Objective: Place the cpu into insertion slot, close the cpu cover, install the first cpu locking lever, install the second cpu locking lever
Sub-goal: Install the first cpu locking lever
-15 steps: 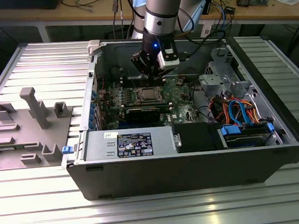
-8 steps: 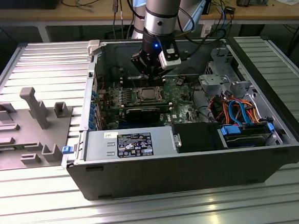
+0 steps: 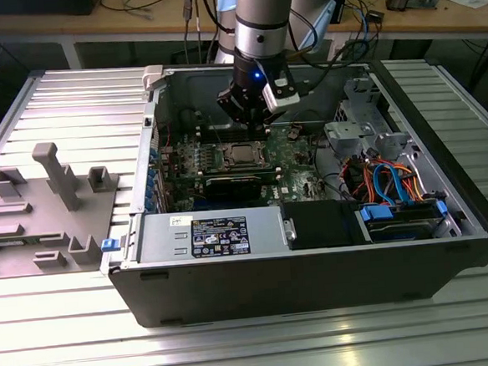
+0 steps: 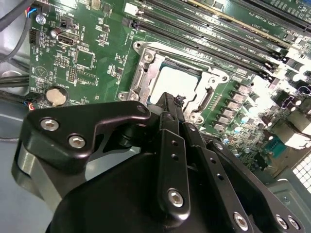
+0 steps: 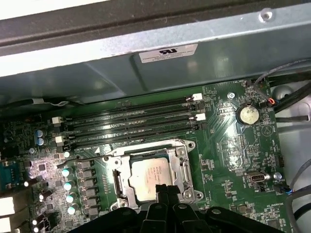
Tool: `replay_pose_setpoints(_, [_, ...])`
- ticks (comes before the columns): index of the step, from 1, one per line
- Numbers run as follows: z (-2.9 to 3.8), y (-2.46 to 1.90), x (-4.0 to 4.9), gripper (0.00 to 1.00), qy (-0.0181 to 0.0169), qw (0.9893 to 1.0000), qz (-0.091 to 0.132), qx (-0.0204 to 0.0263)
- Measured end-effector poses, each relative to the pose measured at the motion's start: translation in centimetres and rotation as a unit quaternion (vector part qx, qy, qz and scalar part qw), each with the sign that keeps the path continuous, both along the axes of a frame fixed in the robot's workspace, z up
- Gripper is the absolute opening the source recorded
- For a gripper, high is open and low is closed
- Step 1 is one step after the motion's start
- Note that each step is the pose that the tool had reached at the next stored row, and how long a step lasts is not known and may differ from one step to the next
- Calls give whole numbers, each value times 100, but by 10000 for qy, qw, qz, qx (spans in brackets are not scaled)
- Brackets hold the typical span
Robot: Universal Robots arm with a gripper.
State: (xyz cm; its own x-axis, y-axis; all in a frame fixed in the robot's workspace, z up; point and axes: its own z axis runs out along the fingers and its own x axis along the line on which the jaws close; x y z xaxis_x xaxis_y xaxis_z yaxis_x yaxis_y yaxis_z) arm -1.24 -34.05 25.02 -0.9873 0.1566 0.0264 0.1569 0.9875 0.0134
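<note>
The small flat square cpu [image 5: 151, 177] with its silvery-grey metal top lies seated in the socket on the green motherboard [image 5: 228, 145], and the thin silvery metal cpu cover [image 5: 181, 167] is folded down flat around it, so the chip shows through the square opening in the frame's middle. In the second wrist view the same cpu [image 4: 174, 80] and cpu cover [image 4: 138, 80] sit just past the tips of the black hand [image 4: 170, 103]. The hand's two fingers are drawn together with nothing between them, their tips hanging right at the edge of the socket; whether they touch the frame cannot be told. In the first wrist view the hand [image 5: 165, 189] comes up against the near side of the cpu cover. A thin wire locking lever [image 5: 90, 158] sticks out from one corner of the socket, over a row of blue-topped capacitors [image 5: 68, 189]. Long black memory slots [image 5: 131, 121] lie parallel between the socket and the grey metal case wall [image 5: 146, 73], and a round coin battery [image 5: 248, 114] sits near the board's corner. In the exterior view the hand [image 3: 252, 119] reaches down into the open dark computer case [image 3: 317, 270], which rests on a ribbed metal table [image 3: 71, 103].
</note>
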Motion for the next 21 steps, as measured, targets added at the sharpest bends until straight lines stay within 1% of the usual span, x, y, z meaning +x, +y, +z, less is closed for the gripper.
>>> replay_pose_setpoints(11, [0,0,0,11,0,9998,219,0])
replay_pose_setpoints(17, [0,0,0,11,0,9993,382,0])
replay_pose_setpoints(21, [0,0,0,11,0,9987,506,0])
